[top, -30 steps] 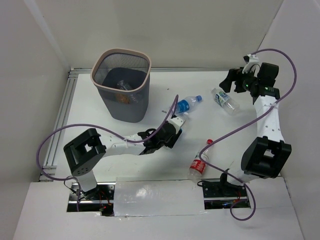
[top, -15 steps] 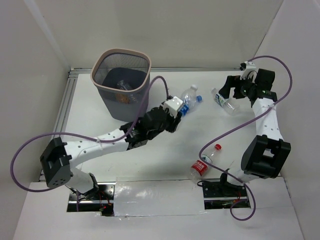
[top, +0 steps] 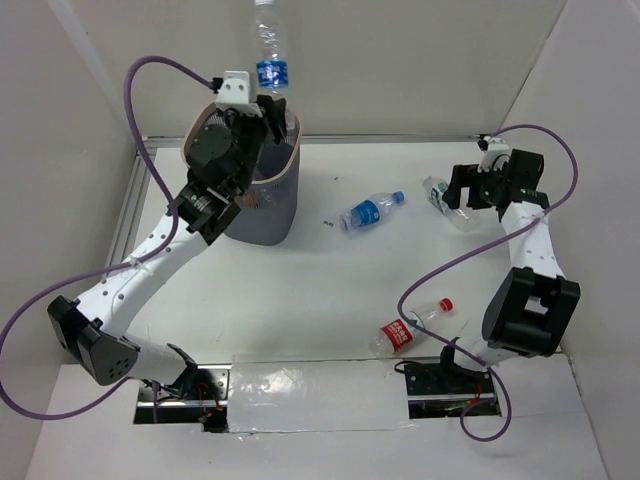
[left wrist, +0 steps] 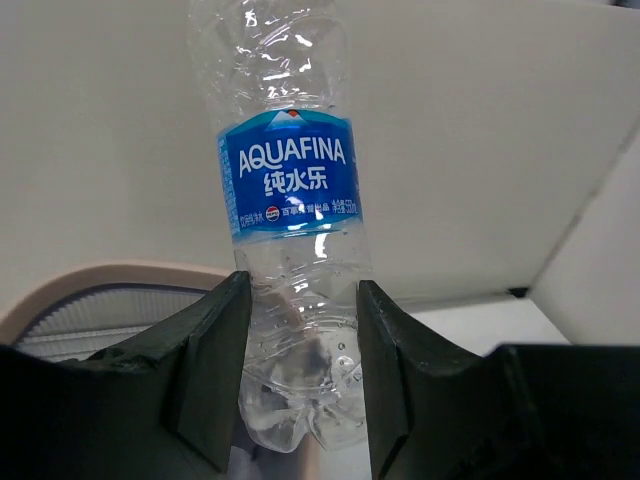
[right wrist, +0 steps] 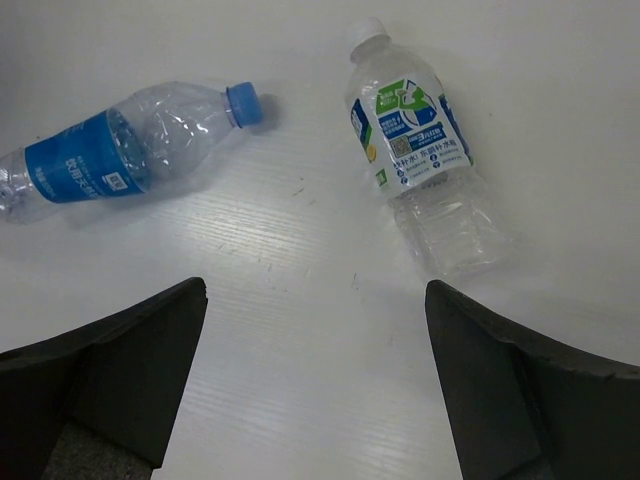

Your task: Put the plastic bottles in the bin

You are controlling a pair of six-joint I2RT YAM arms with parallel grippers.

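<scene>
My left gripper (top: 270, 108) is shut on the base of a clear blue-label bottle (top: 267, 45) and holds it upright above the dark mesh bin (top: 268, 218). In the left wrist view the fingers clamp this bottle (left wrist: 292, 190) at its base, with the gripper (left wrist: 300, 345) above the bin's pale rim (left wrist: 95, 285). My right gripper (top: 462, 190) is open well above the table, next to a green-label bottle (top: 447, 201) lying there. The right wrist view shows this gripper (right wrist: 315, 330) empty, with the green-label bottle (right wrist: 420, 160) ahead on the right and a blue-label bottle (right wrist: 100, 155) ahead on the left.
The second blue-label bottle (top: 372, 211) lies mid-table. A red-label bottle (top: 408, 326) lies near the front, by the right arm's base. White walls close the back and both sides. A metal rail (top: 125, 230) runs along the table's left edge.
My left arm swung from mid-table up and left, and now holds a blue-label bottle over the bin. The right gripper dropped slightly by the green-label bottle. The red-label bottle turned a little.
</scene>
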